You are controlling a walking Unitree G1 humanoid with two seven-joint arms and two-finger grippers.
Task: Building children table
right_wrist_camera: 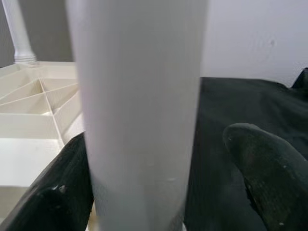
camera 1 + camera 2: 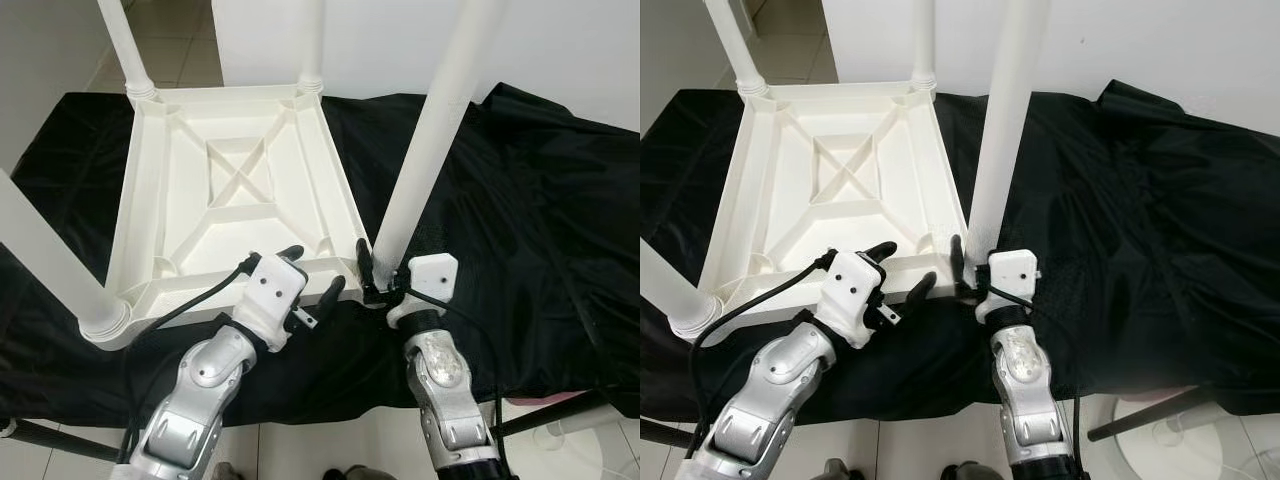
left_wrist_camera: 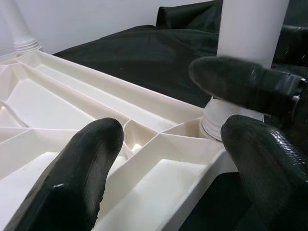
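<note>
Legs (image 2: 432,130) four (upright), tabletop (image 2: 235,190) one

Illumination is even, bright and diffuse in both head views; no hard shadows. The white table underside (image 2: 235,195) is near overexposure, rib detail faint toward 12 o'clock. The black cloth (image 2: 520,210) shows soft sheen on its folds at 3 o'clock. Head views are sharp, with slight bowing of the legs near the edges. In the left wrist view the near fingers (image 3: 72,183) are fairly sharp. In the right wrist view the leg (image 1: 139,110) is out of focus and featureless.
</note>
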